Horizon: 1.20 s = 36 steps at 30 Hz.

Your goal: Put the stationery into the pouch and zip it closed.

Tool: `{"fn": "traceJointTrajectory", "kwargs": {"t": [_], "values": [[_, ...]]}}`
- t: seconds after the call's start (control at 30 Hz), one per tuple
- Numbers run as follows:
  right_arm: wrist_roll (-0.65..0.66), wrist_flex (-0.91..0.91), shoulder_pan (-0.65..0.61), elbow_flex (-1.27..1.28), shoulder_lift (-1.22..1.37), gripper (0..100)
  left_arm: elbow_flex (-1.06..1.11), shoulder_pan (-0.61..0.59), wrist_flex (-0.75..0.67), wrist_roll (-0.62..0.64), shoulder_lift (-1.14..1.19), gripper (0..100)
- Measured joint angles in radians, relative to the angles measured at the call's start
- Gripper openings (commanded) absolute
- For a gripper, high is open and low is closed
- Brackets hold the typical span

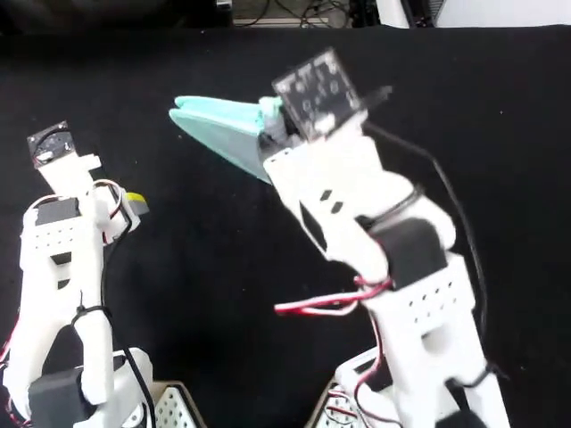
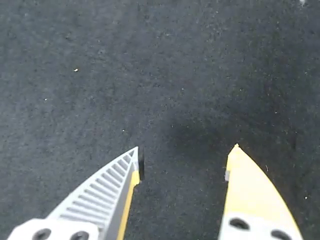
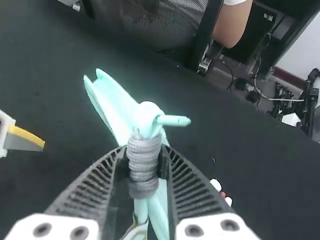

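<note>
My right pincer (image 3: 144, 152) is clamped tight on a grey ribbed piece (image 3: 143, 167) at one end of the mint pouch (image 1: 219, 129), holding it lifted above the black bench (image 1: 223, 267), its far end pointing toward the left arm. My left pincer (image 2: 186, 147) hangs wide open over bare bench, gripping nothing, apart from the pouch.
</note>
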Motion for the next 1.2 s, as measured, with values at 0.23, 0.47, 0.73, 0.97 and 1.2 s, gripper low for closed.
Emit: {"fn": "traceJointTrajectory", "kwargs": {"t": [0.23,0.47,0.73,0.97,1.2], "values": [[0.141,0.166,-0.104,-0.276,0.143,1.3,-0.002,0.0,0.0,0.0,0.0,29],[0.302,0.296,-0.18,-0.439,0.285,1.3,-0.061,0.0,0.098,0.0,0.0,29],[0.384,0.414,-0.183,-0.58,0.413,1.3,-0.117,0.054,0.221,-0.095,0.0,29],[0.275,0.273,-0.183,-0.644,0.436,1.3,-0.173,0.058,0.311,-0.176,0.0,29],[0.23,0.227,-0.183,-0.598,0.535,1.3,-0.172,0.058,0.351,-0.176,-0.157,29]]}}
